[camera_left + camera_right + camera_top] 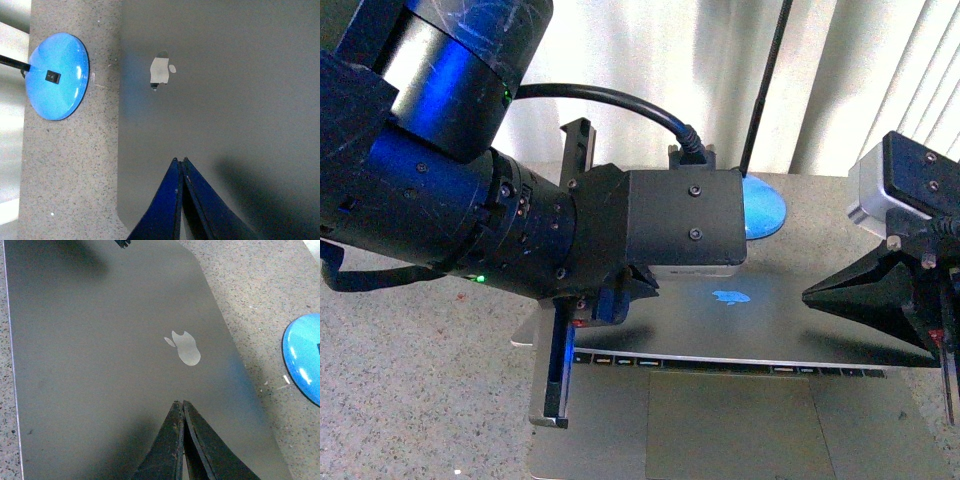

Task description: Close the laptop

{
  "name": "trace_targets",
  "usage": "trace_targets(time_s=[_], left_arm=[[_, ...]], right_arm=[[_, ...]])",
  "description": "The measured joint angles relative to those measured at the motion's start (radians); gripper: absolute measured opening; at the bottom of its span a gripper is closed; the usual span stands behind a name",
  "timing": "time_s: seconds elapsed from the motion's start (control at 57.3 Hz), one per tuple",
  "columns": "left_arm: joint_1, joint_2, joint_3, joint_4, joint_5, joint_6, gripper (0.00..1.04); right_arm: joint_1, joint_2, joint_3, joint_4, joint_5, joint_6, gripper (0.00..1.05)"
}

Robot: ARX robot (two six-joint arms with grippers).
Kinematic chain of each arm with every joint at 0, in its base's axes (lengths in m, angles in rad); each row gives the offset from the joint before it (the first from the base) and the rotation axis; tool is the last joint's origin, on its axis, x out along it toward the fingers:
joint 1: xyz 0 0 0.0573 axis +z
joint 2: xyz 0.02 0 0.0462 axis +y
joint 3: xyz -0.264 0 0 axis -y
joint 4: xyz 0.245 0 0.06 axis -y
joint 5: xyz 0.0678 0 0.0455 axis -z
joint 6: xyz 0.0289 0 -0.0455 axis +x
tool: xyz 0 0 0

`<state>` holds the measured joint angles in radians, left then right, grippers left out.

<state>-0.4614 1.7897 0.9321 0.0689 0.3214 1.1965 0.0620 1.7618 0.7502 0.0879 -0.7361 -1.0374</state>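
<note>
A: Front view first; where is the laptop (pixel 590 440)?
B: On the speckled stone table (pixel 410 380), straight ahead between the arms; slim grey metal, its lid (pixel 770 325) tilted low over the base but not shut; a thin strip of black keys (pixel 720 364) shows under the lid's edge; the wide smooth trackpad (pixel 730 425) lies nearest the camera; the apple logo (pixel 731 296) glows blue.
A: And the grippers there?
B: The left gripper (pixel 630 290) is over the lid's left part, half hidden by its own bulky black arm; the right gripper (pixel 815 295), a black wedge, points at the lid's right part; a glossy blue disc (pixel 767 205) with a thin black pole (pixel 767 90) stands behind the laptop.
A: Left wrist view?
B: Matte grey lid (pixel 240 100) with a pale logo; the blue fingers (pixel 167 210) are clenched together, nothing between them, tips over the lid near its edge; whether they touch it I cannot tell.
A: Right wrist view?
B: Scuffed black fingers (pixel 167 450) pressed tight, empty, tapering to a point over the lid (pixel 100 365) just short of the logo; the disc's rim shows beside it on the gritty table.
</note>
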Motion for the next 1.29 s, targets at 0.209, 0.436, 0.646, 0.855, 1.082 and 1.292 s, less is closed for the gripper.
trace_targets(time_s=[0.209,0.436,0.646,0.855,1.082,1.292], left_arm=[[-0.006,0.015,-0.025,0.019,0.001,-0.002,0.04],[-0.015,0.039,-0.055,0.06,0.002,-0.012,0.04],[-0.032,0.075,-0.089,0.114,0.004,-0.033,0.04],[-0.062,0.123,-0.126,0.181,0.012,-0.063,0.04],[-0.086,0.167,-0.154,0.234,0.012,-0.092,0.04],[-0.093,0.179,-0.16,0.245,0.013,-0.102,0.04]], right_arm=[[0.007,0.021,-0.024,0.039,0.0,0.021,0.03],[0.009,0.051,-0.057,0.098,-0.004,0.045,0.03],[0.011,0.09,-0.097,0.17,-0.007,0.074,0.03],[0.013,0.131,-0.132,0.236,-0.015,0.101,0.03],[0.013,0.174,-0.159,0.284,-0.015,0.119,0.03],[0.013,0.212,-0.184,0.314,-0.013,0.124,0.03]])
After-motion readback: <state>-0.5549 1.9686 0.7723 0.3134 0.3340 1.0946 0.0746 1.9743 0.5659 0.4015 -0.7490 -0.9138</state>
